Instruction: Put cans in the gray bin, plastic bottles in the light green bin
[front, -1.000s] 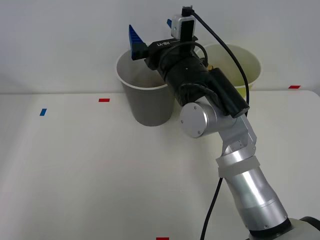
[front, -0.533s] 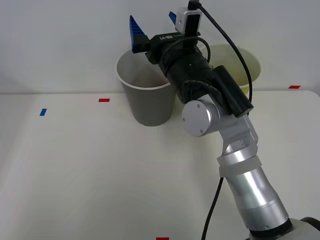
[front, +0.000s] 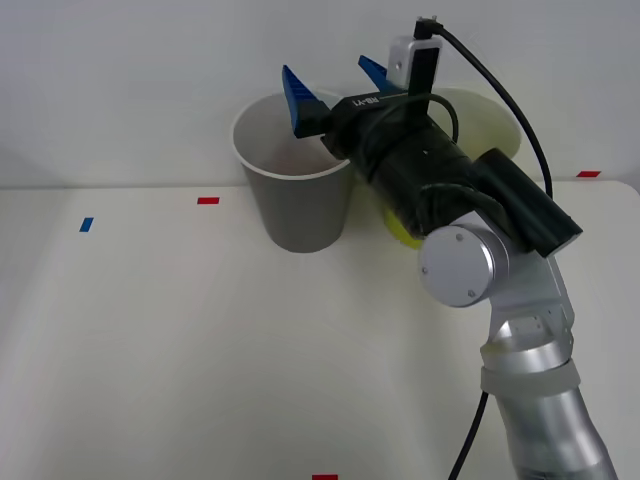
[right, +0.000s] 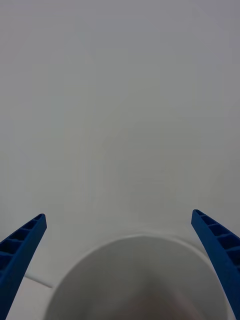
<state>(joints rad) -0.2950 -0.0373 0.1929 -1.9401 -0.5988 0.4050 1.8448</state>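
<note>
The gray bin (front: 295, 205) stands upright at the back of the white table, its pale inside facing up. My right gripper (front: 335, 85) hangs open just above the bin's right rim, with nothing between its blue fingers (front: 298, 95). In the right wrist view the gripper (right: 118, 215) is spread wide over the gray bin's white rim (right: 135, 240), facing the wall. The light green bin (front: 495, 115) stands right of the gray one, mostly covered by my arm. The cans and the plastic bottles are hidden.
Small tape marks lie on the table: red (front: 208, 200) left of the bins, red (front: 588, 173) at the far right, red (front: 325, 477) at the front edge, blue (front: 86, 224) at the left. A plain wall rises close behind the bins.
My right arm has swung to the right and come a little toward the front. The gripper has shifted from the gray bin's left rim to its right side, staying open.
</note>
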